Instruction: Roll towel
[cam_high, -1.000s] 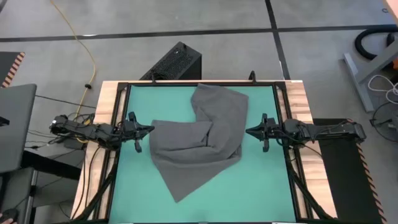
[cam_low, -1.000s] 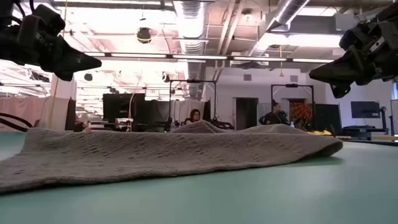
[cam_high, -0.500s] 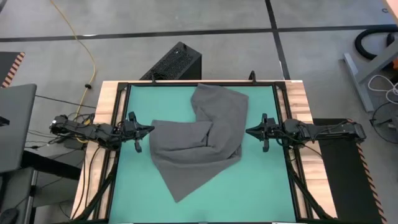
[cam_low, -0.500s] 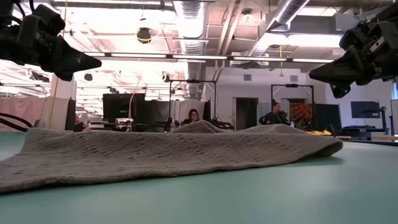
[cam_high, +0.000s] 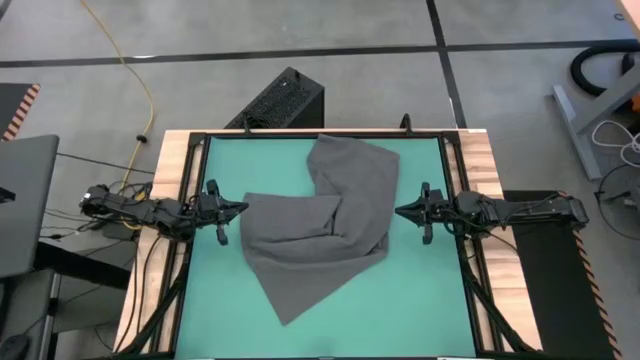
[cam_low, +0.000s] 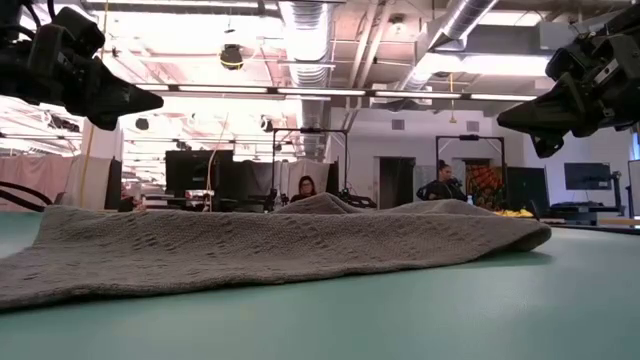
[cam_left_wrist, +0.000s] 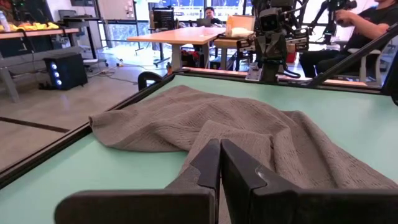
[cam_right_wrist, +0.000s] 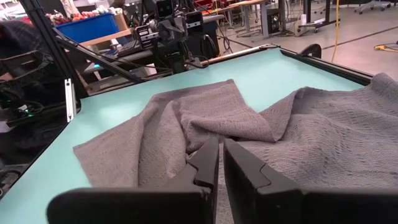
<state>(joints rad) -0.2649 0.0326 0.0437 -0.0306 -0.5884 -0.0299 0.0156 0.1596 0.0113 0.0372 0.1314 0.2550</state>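
Left claw (cam_high: 238, 208) closed empty, right claw (cam_high: 401, 212) slightly open, empty, crumpled grey waffle-textured towel (cam_high: 320, 225) between

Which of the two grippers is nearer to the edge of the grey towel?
The left gripper: its tip reaches the towel at the corner of the folded flap. The right gripper hangs a little apart from the towel's edge.

Grey concrete floor (cam_high: 300, 40) crossed by dark tape lines, a yellow cable (cam_high: 125, 60) trailing over it. Exposed ceiling ducts (cam_low: 300, 25) and strip lights ran overhead. Wooden desks (cam_left_wrist: 180, 38), monitors (cam_low: 190, 172) and seated people (cam_low: 440, 185) filled the room behind.
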